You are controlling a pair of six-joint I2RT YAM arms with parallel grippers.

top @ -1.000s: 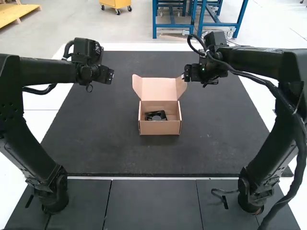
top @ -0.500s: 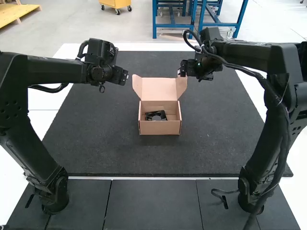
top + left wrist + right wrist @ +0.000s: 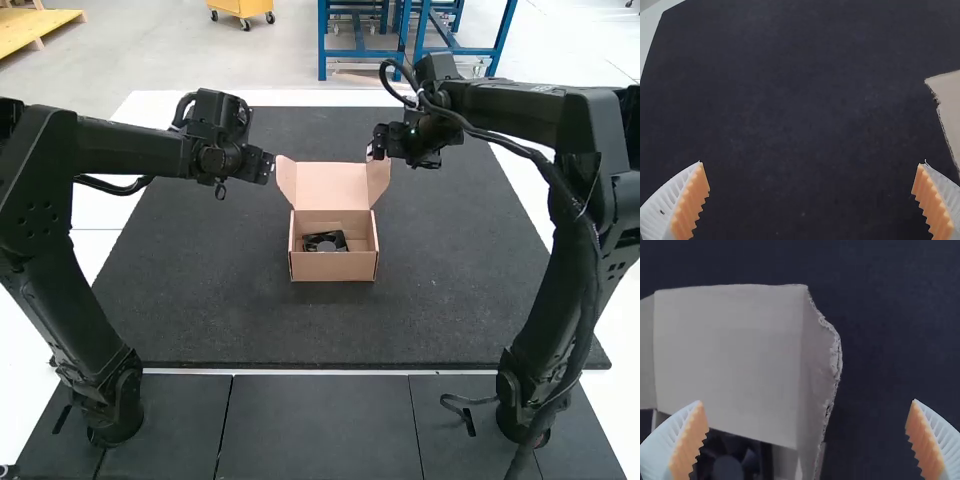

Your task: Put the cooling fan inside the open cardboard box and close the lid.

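Fan (image 3: 324, 241) lies inside the open box (image 3: 333, 264) on the mat (image 3: 200, 280), lid (image 3: 330, 186) upright. Left gripper (image 3: 267, 167) and right gripper (image 3: 379, 150) hover beside the lid's corners, fingers spread, empty.

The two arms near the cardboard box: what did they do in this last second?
The left gripper swung inward to the raised lid's left corner; the right gripper edged in to its right flap. Both are open and hold nothing. The cardboard box and the fan inside it stayed put.
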